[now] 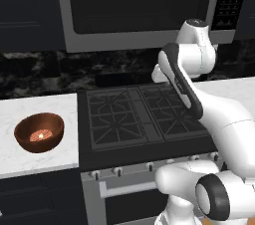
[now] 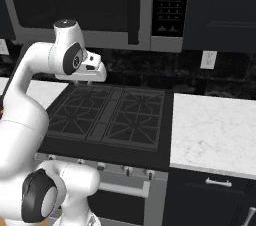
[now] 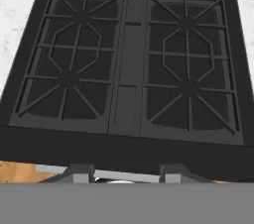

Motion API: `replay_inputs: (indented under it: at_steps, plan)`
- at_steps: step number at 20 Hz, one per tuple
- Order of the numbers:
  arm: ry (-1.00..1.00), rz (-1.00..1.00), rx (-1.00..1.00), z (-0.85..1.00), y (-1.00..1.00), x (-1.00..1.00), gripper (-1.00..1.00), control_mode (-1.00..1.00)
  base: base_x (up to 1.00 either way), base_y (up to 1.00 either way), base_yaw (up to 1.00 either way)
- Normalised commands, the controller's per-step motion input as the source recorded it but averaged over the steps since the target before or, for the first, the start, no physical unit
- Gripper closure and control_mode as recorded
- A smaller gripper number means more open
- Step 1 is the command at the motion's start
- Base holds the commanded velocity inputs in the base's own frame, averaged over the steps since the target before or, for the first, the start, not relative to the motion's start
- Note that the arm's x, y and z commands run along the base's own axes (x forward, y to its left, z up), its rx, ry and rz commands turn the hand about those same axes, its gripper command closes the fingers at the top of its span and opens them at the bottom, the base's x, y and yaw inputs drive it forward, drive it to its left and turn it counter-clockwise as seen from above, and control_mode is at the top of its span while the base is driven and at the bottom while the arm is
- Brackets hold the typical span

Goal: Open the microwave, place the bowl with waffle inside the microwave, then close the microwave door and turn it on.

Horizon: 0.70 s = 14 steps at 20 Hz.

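Above the black stove [image 3: 130,64], your gripper [image 3: 126,172] hangs pointing down at the grates, its two tips set somewhat apart with nothing between them. Behind the arm, you have the microwave door [image 1: 142,5] shut. Off to the left, on the white counter [image 1: 37,114], the bowl [image 1: 39,132] holds the waffle [image 1: 41,135].

A white marble counter [image 1: 45,109] flanks a black gas stove with dark iron grates [image 1: 139,117]. A glossy reddish-brown round bowl [image 1: 24,139], holding a small orange-tan waffle [image 1: 41,134], sits on its left stretch.
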Motion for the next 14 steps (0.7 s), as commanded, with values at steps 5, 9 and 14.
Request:
replay_inputs:
  at_steps: [5,9,14]
  plan:
    - [-0.05,0.00,0.00,0.00,-0.05,-0.26,-1.00,-1.00,0.00,0.00,0.00]
    - [-0.50,0.00,0.01,0.03,-0.46,-0.31,-1.00,-1.00,0.00,0.00,0.00]
    - [-0.65,0.01,0.00,0.64,-0.84,-0.12,-1.00,-1.00,0.00,0.00,0.00]
